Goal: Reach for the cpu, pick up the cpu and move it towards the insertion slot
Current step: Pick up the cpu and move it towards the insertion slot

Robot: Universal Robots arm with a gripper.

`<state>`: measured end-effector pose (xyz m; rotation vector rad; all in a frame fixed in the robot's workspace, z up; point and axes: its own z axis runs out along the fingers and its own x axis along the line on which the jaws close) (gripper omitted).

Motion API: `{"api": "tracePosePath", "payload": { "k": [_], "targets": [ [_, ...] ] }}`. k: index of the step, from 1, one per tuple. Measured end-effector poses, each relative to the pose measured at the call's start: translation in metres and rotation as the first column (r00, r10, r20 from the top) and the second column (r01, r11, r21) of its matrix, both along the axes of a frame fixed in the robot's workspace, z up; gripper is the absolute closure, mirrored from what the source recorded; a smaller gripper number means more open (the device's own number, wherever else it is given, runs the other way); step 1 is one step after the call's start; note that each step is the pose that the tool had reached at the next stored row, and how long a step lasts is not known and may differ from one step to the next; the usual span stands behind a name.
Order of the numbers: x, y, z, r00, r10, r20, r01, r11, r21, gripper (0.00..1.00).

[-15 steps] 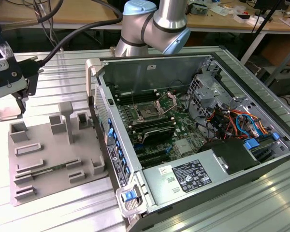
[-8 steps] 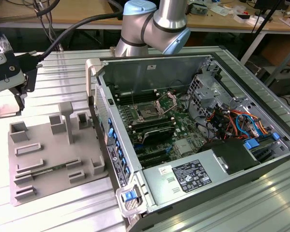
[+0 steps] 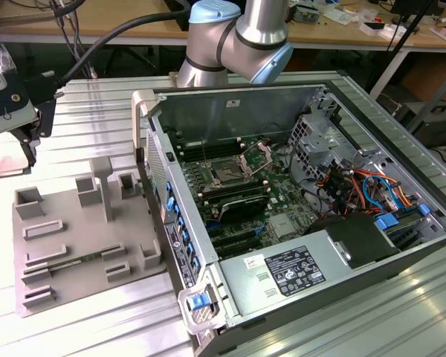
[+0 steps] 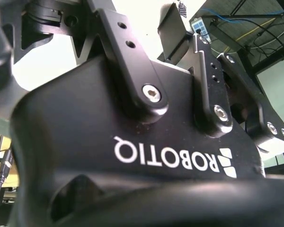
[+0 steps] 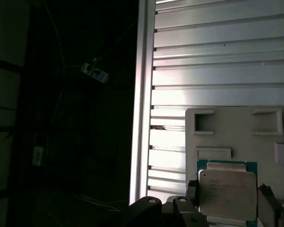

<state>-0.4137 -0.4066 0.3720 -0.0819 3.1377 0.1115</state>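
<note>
First wrist view shows a silvery, green-edged cpu [image 5: 227,194].

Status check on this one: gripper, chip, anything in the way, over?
Gripper shut on chip, held above grey tray. Socket open inside case. Case wall stands between chip and socket.

Daylight glare streaks the ribbed metal table [image 3: 401,312] in the exterior view. Half the first wrist view sinks into darkness. The second wrist view is backlit.
</note>
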Motion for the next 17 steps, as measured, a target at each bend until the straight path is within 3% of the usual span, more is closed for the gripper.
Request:
{"api": "tracePosePath", "payload": {
  "k": [17],
  "targets": [
    [0.0000,0.0000,0.0196,1.0000,0.000,-0.0001,0.000,1.0000,0.0000,0.46]
  ]
}}
